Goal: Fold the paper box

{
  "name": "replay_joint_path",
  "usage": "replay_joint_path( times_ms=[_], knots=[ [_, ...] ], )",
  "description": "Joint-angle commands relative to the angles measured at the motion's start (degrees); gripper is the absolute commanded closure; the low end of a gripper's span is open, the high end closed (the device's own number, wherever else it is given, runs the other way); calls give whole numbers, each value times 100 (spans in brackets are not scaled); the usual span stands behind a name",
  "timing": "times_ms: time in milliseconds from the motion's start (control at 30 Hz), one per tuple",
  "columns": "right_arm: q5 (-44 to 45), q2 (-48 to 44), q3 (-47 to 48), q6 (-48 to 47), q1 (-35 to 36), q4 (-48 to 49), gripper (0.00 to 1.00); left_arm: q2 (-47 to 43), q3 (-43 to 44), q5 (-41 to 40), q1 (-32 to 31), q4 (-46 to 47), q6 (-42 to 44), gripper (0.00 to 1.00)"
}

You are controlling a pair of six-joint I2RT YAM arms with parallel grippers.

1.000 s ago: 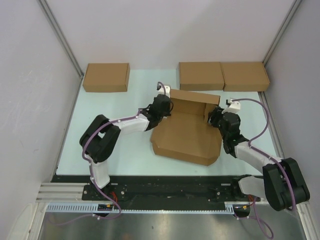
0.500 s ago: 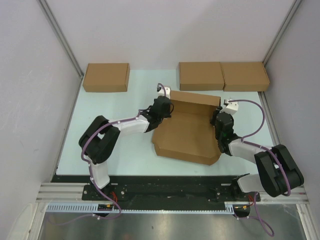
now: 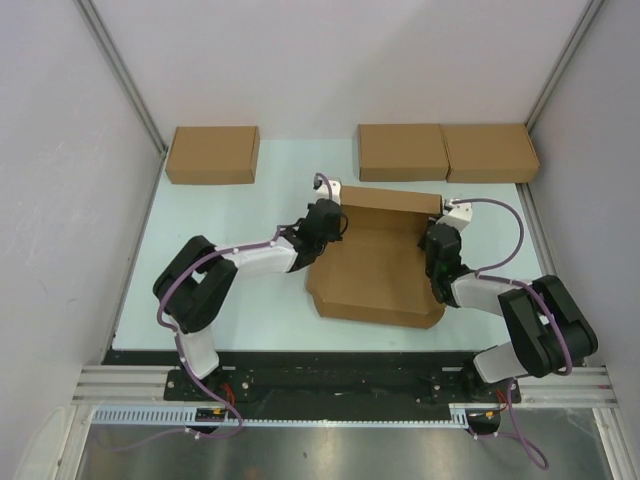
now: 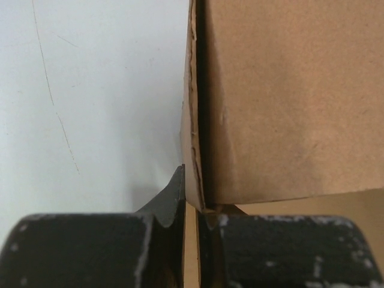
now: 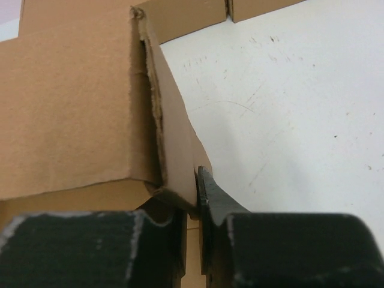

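Observation:
The paper box (image 3: 375, 270) lies mid-table, a brown cardboard sheet with its back wall and side flaps raised. My left gripper (image 3: 335, 215) is at its far left corner, and in the left wrist view its jaws (image 4: 193, 207) are shut on the upright left side flap (image 4: 195, 120). At the far right corner my right gripper (image 3: 432, 235) pinches the right side flap (image 5: 174, 156), with its jaws (image 5: 191, 204) pressed on both faces of the cardboard. The box's back wall (image 5: 66, 108) fills the left of the right wrist view.
Three closed brown boxes stand along the back edge: one at the left (image 3: 212, 154), two side by side at the right (image 3: 402, 151) (image 3: 490, 152). White walls close in both sides. Bare table (image 4: 90, 90) lies to the box's left.
My right gripper has closed from half open onto the box's right side flap, and its arm has drawn in closer. The box has shifted slightly. The left gripper keeps its hold.

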Motion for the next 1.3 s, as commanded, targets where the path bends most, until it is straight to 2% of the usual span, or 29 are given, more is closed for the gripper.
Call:
replay_joint_path(
  times_ms=[0, 67, 300, 333, 367, 400, 467, 667, 800, 833, 867, 967, 1267],
  knots=[
    [633, 113, 270, 353, -64, -53, 95, -157, -385, -180, 11, -694, -425, 100],
    [774, 130, 332, 520, -73, -298, 100, -192, -464, -268, -24, -650, -477, 100],
    [879, 130, 385, 820, -99, -703, 100, -131, -526, -348, -59, -527, -557, 100],
    [801, 122, 385, 820, -99, -747, 95, -130, -535, -356, -59, -518, -557, 100],
    [739, 130, 385, 820, -117, -774, 79, -122, -535, -356, -68, -509, -557, 100],
    [704, 130, 385, 837, -126, -809, 72, -122, -535, -356, -68, -501, -557, 100],
    [607, 130, 420, 907, -143, -967, 65, -130, -526, -365, -76, -492, -557, 100],
    [370, 314, 709, 978, -214, -1371, 63, -148, -535, -365, -94, -492, -539, 100],
    [264, 499, 937, 952, -249, -1582, 70, -174, -553, -383, -103, -474, -539, 100],
    [247, 534, 982, 952, -258, -1652, 75, -166, -553, -374, -111, -465, -539, 100],
    [247, 587, 1008, 952, -258, -1670, 86, -166, -553, -383, -112, -474, -539, 100],
    [343, 657, 1123, 1057, -258, -1846, 100, -166, -579, -418, -129, -448, -548, 100],
    [580, 702, 1281, 1259, -258, -2180, 100, -139, -614, -532, -164, -448, -574, 100]
  ],
)
